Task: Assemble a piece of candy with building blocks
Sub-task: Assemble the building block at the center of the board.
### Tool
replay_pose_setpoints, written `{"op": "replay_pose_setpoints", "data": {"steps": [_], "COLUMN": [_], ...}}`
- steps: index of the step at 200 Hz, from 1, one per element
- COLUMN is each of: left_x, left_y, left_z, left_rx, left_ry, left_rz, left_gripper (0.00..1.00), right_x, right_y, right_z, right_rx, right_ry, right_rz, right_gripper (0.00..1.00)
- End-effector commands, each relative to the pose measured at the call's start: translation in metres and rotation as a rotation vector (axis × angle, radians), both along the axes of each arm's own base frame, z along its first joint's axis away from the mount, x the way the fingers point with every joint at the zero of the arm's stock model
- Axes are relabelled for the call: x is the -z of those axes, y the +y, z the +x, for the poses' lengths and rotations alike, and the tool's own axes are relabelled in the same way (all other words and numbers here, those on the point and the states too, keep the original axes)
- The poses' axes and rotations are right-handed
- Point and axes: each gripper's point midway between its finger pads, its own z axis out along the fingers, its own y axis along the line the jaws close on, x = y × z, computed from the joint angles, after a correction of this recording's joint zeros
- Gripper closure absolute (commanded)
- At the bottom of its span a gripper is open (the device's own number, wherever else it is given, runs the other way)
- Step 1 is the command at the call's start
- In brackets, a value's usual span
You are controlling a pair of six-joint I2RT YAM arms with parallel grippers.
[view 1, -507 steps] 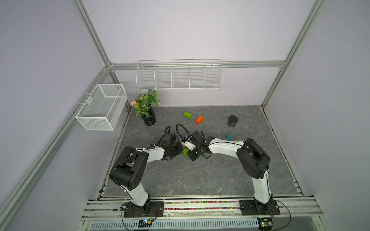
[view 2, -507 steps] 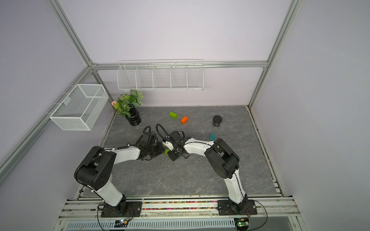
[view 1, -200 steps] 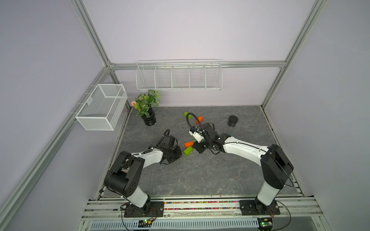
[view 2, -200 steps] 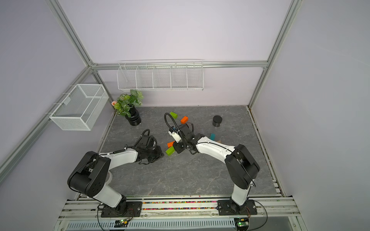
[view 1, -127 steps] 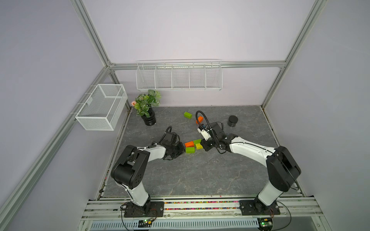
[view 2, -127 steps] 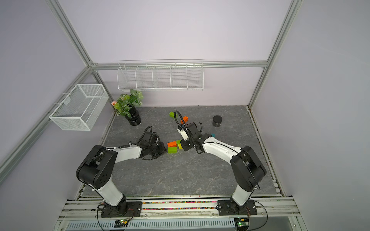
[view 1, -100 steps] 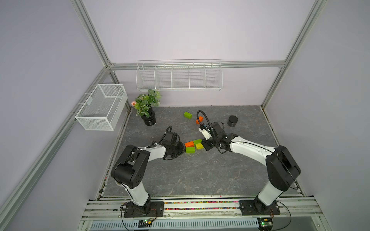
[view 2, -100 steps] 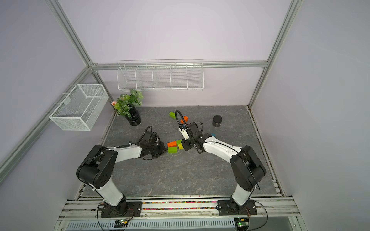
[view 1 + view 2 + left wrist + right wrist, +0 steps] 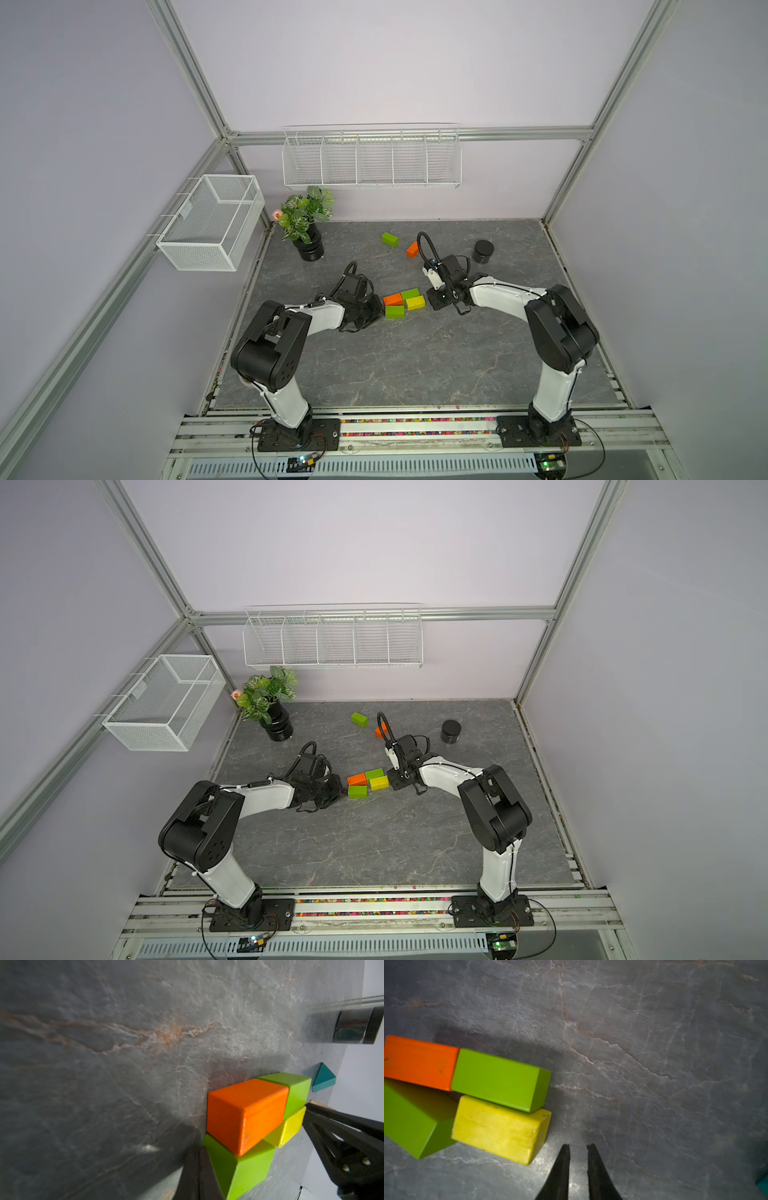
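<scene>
Four bricks [image 9: 401, 302] grouped mid-frame; green brick [image 9: 390, 239], orange brick [image 9: 412, 249], teal triangle [image 9: 324, 1079] unplaced. Left end effector [image 9: 374, 309] clenched; right end effector [image 9: 577, 1159] parted, empty.

The walls [image 9: 374, 62] were pale purple. The floor [image 9: 415, 365] was grey stone with thin lines. A white wire shelf [image 9: 371, 166] and a basket [image 9: 195, 235] hung up high.

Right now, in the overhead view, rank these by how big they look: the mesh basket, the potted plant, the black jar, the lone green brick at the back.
In a top view, largest to smallest:
1. mesh basket, though it hangs higher, nearer the camera
2. potted plant
3. black jar
4. lone green brick
</scene>
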Motion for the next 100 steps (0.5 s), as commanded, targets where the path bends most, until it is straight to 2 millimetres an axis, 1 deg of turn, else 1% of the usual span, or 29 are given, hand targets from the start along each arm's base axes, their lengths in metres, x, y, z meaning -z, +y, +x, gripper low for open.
{"op": "replay_pose_setpoints", "data": {"steps": [1,15,39,56,89,100], "left_x": [0.030,0.030,0.032,0.031,0.031,0.033], "left_y": [0.032,0.040,0.041,0.034,0.015,0.008], "left_z": [-0.037,-0.044,-0.055,-0.058,-0.054,-0.053], "left_rx": [-0.018,-0.014,0.003,0.024,0.063,0.075], "left_ry": [0.108,0.108,0.114,0.114,0.106,0.109], "left_rz": [0.150,0.180,0.163,0.128,0.113,0.110], "left_gripper": [1.00,1.00,1.00,1.00,1.00,1.00], "right_x": [0.001,0.005,0.008,0.007,0.006,0.004], "right_y": [0.007,0.011,0.019,0.025,0.029,0.033], "right_z": [0.005,0.007,0.010,0.010,0.008,0.006], "right_rx": [-0.006,-0.013,-0.023,-0.033,-0.040,-0.052], "right_ry": [-0.001,0.008,0.021,0.029,0.039,0.041], "right_rz": [0.021,0.026,0.053,0.083,0.106,0.127], "right_gripper": [0.79,0.79,0.80,0.80,0.80,0.80]}}
